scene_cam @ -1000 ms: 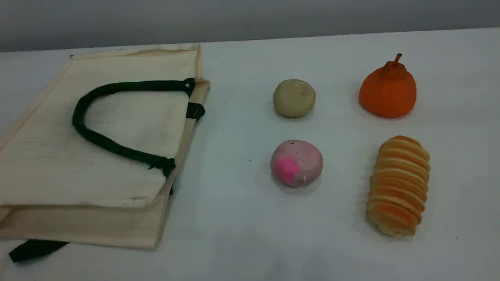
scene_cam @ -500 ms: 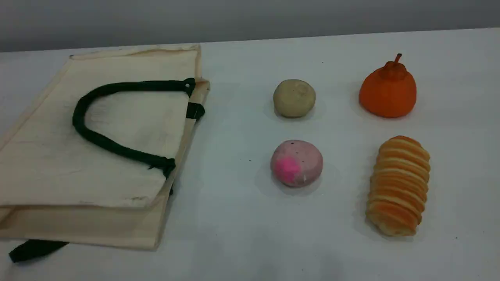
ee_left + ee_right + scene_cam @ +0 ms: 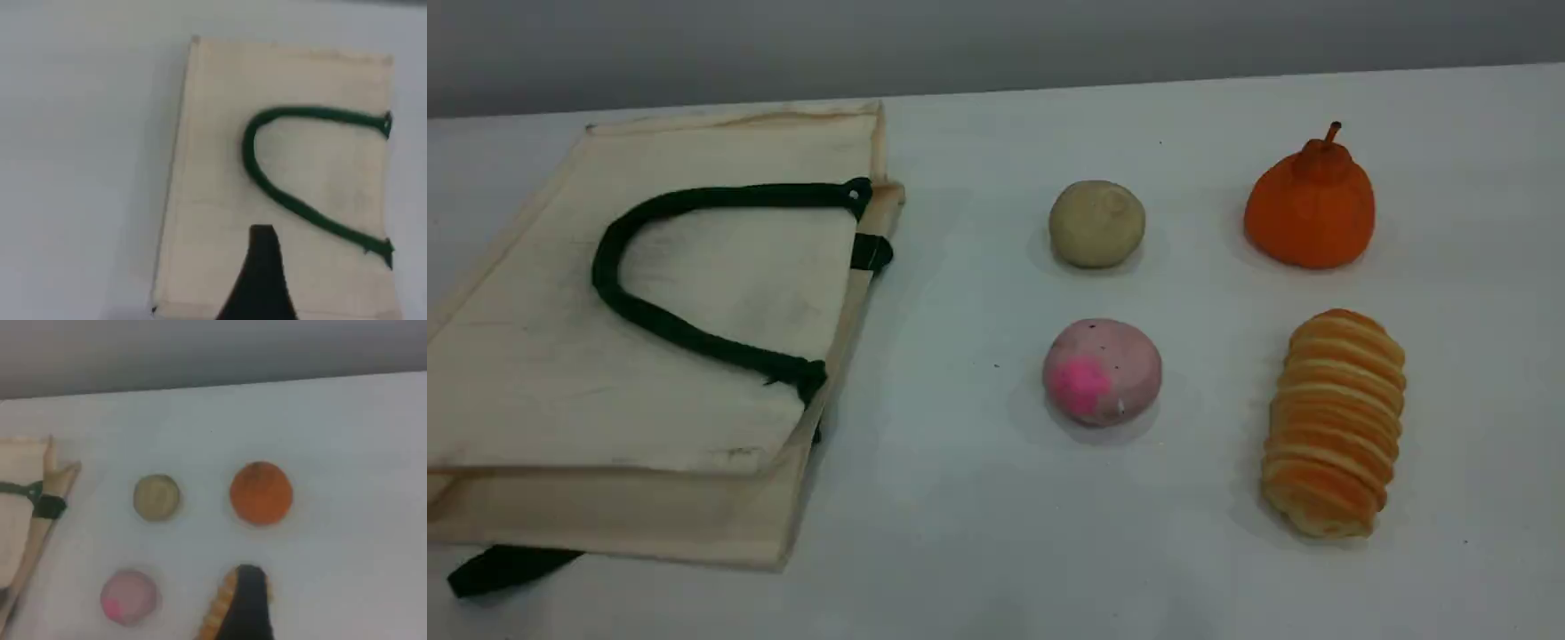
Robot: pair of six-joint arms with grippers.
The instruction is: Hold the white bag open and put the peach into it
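At the bottom edge of the left wrist view, one dark fingertip [image 3: 263, 280] of the left jaws shows. Its partner is out of frame, so whether the left jaws are spread or pressed together cannot be told. The fingertip stands in front of the white bag [image 3: 213, 187], which lies flat on the desk [image 3: 960, 498] with one broad canvas face up. A dark green rope handle [image 3: 307, 113] rests on that face as a U-shaped loop, both ends fixed at the bag's right-hand edge.

At the bottom of the right wrist view, one dark fingertip [image 3: 248, 607] of the right jaws is likewise all that shows, and again their state cannot be told. This fingertip partly covers a ridged golden bread roll [image 3: 215, 617]. The peach [image 3: 129, 597] sits left of the roll, pinkish with a bright magenta patch, alone on the bare desk and apart from everything else.

In the scene view the peach lies between the bag on the left and the roll on the right, outside the bag and well clear of its open edge. A plain beige ball [image 3: 1096, 224] sits above the peach in that view, and an orange stemmed fruit [image 3: 1312, 213] above the roll, so the four foods form a loose square. A green strap end [image 3: 507, 569] pokes out from beneath the bag's lower left corner.
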